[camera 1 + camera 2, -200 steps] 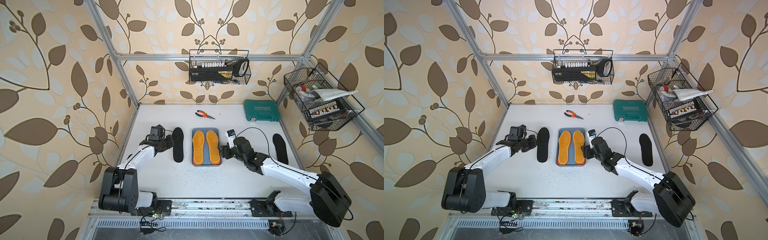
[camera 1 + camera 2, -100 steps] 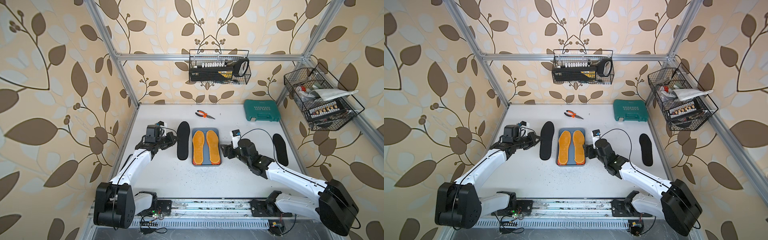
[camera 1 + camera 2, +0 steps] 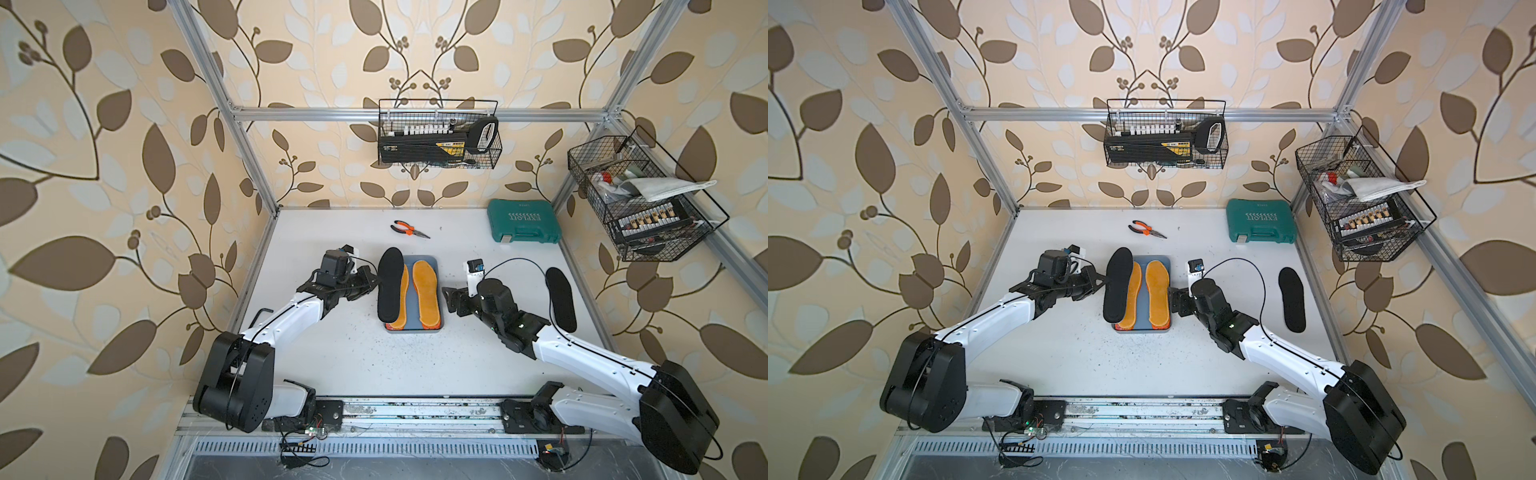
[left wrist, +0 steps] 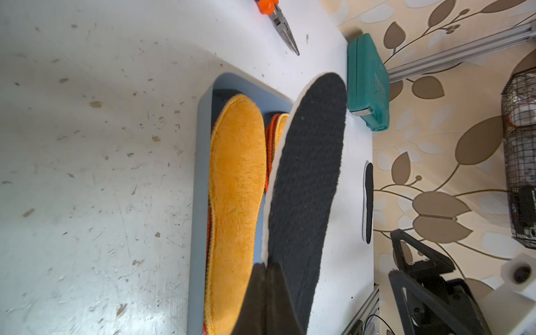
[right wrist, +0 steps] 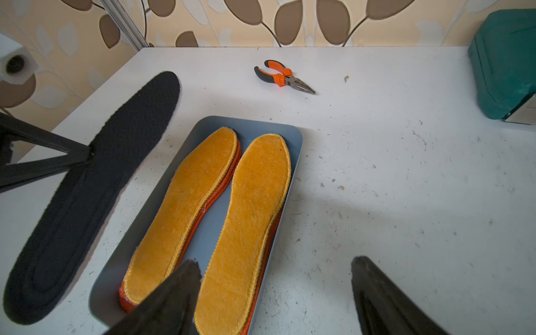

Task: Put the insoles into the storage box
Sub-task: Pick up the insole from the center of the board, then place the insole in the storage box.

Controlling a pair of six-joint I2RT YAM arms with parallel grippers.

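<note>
The shallow blue-grey plastic storage box (image 3: 426, 260) lies mid-table with two fuzzy orange-yellow insoles (image 3: 426, 293) on top inside. A long flat black insole (image 3: 390, 284) hangs over the box's left rim, lined up with it, pinched tight by the left gripper (image 3: 374, 282). The right gripper (image 3: 450, 301), wide open and empty, sits just beside the right rim.

We see white shells on both arms (image 3: 286, 318), black joints (image 3: 515, 332), bulky black bases (image 3: 235, 386). A thin black cable (image 3: 515, 260) loops by the right wrist.
</note>
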